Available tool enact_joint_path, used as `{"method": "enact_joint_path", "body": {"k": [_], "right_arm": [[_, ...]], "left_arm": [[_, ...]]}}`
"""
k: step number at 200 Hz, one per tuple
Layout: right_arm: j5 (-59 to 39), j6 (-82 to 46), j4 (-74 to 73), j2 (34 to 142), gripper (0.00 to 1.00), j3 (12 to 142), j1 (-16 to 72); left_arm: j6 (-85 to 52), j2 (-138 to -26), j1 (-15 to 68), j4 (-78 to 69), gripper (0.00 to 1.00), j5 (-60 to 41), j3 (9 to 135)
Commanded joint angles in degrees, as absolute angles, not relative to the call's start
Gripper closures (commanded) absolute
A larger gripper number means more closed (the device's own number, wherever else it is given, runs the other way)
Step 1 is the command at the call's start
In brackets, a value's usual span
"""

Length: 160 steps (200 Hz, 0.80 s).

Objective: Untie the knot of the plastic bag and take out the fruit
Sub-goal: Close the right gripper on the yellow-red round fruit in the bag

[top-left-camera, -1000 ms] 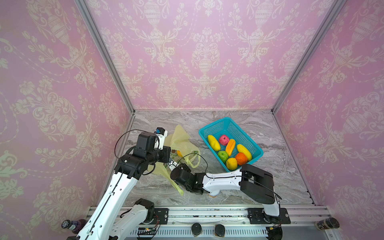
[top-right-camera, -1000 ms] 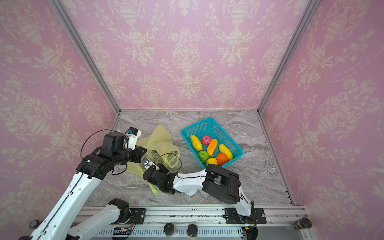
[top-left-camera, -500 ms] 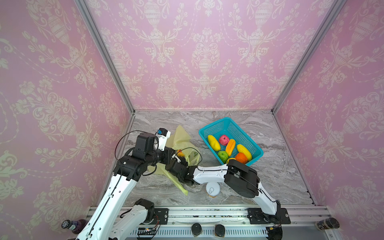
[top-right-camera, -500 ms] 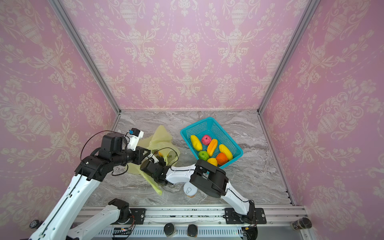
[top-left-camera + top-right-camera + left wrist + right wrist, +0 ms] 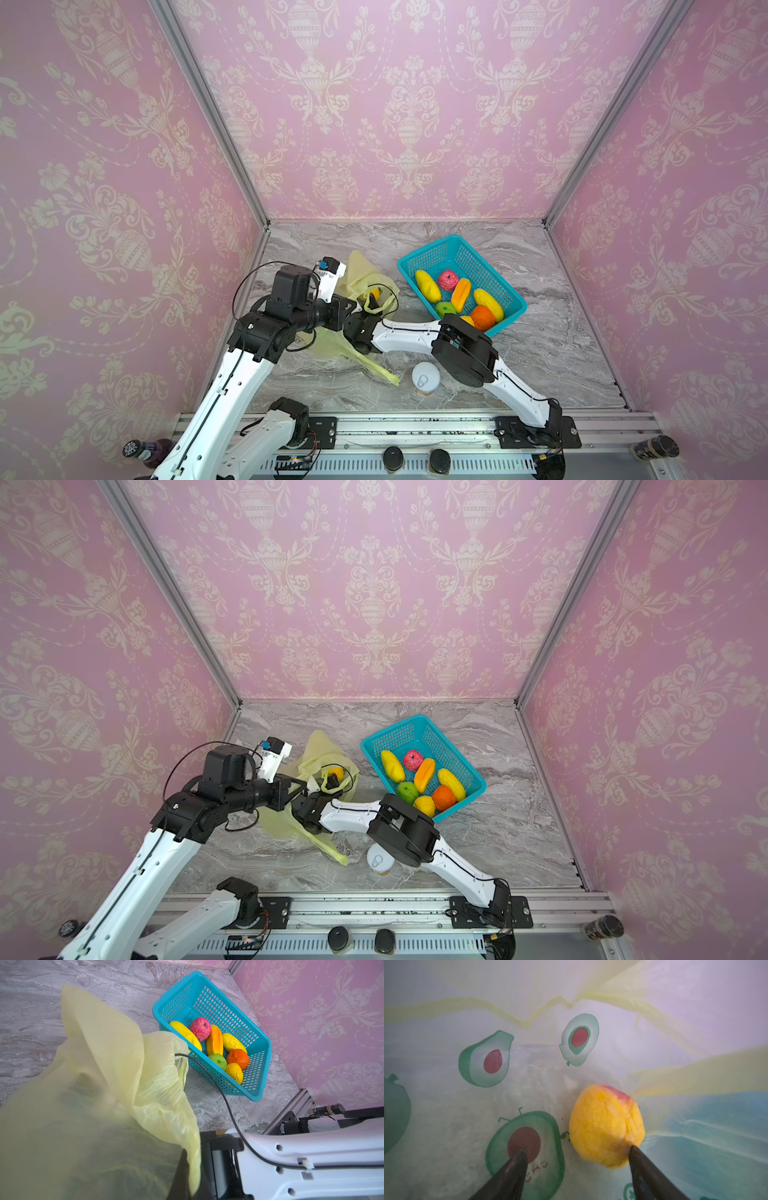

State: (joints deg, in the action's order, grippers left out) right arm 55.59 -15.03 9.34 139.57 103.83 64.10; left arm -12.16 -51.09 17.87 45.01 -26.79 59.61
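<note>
Left of centre on the grey marble table [image 5: 540,332], the plastic bag [image 5: 361,274] lies with its mouth open, and one loose handle strip [image 5: 374,369] trails forward toward a white-lidded can [image 5: 424,377]. The left gripper [image 5: 308,786] is pressed together on the bag's film and holds it up, so the film drapes over the left wrist camera. The right gripper [image 5: 577,1149] is inside the bag with its jaws spread. One dark fingertip [image 5: 633,1150] touches a yellow fruit with a red blush [image 5: 606,1126], while its mate rests over a printed avocado. Green avocado halves with red-brown stones [image 5: 579,1040] are printed on the film. The small green marks beneath the nearest avocado are blurred and partly covered, so I cannot read them. Just to the right of the bag stands a teal mesh basket [image 5: 424,251] with seven fruits in it: two long yellow ones, a long orange-yellow one, a pink one [image 5: 448,280], a green apple [image 5: 446,308], an orange [image 5: 483,318] and a lemon [image 5: 467,320].
</note>
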Motion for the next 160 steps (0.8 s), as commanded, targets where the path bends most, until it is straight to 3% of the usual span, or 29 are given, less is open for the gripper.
{"method": "enact_joint_path", "body": {"k": [1,67,98,160], "right_arm": [[59.7,-14.5,5.8,136.9,0.2,99.2,64.9],[70.6,-9.4,-1.9,136.5,0.07,95.1,65.0],[68.8,-10.0,-4.5,139.3,0.05,96.4,64.4],[64.9,-15.8,-3.5,140.2,0.3,95.8,63.2]], "left_arm": [[-13.1,-51.1,18.4,44.8,1.0,-28.7,59.3],[-13.0,-51.3,18.4,45.2,1.0,-27.2,59.3],[-13.4,-51.0,18.6,44.2,1.0,-31.1,58.7],[-13.2,-50.7,19.7,43.7,1.0,-32.8,59.0]]}}
